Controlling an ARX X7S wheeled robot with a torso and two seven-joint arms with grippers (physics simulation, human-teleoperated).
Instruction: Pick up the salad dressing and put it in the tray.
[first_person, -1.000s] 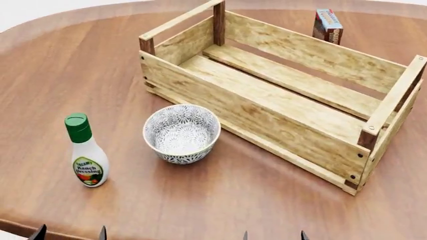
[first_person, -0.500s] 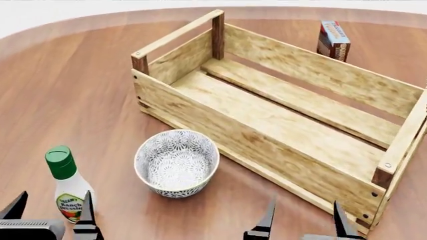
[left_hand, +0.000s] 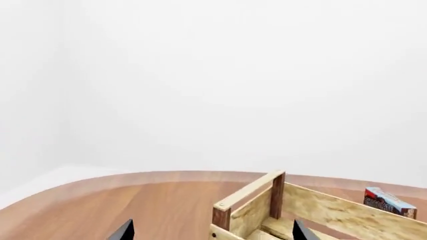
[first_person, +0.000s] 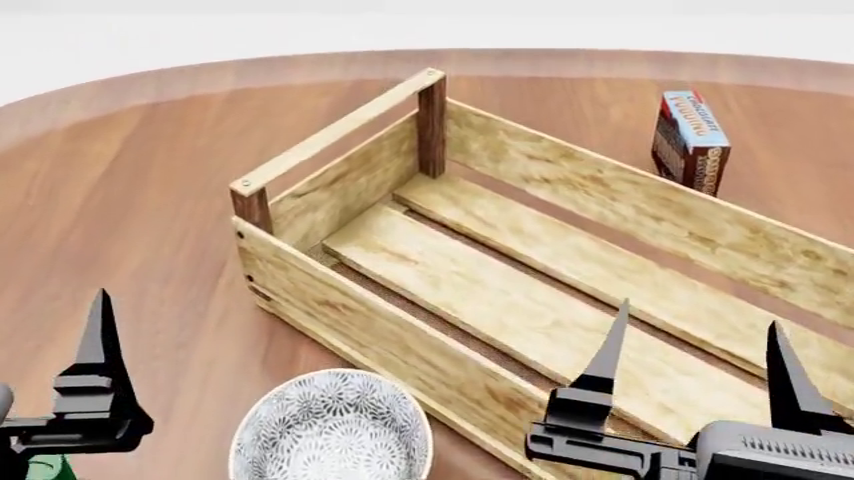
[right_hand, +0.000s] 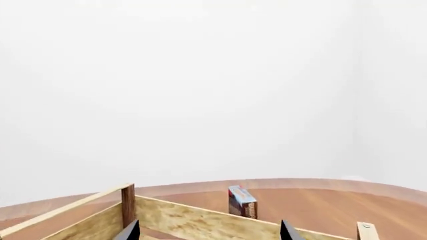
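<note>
Above the tray (first_person: 400, 330), both claws (first_person: 687, 375) gape wide, holding nothing

Your salad dressing (first_person: 47, 467) is only showing a bit of green cap at the table's near left edge. Your wooden tray (first_person: 350, 318) is sitting open mid-table.

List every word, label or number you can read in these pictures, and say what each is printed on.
Carton: printing on its blue top and red side, too blurred to read in any view.
Salad dressing: only a sliver of green cap shows; label out of view.
Tray, bowl: no text.
</note>
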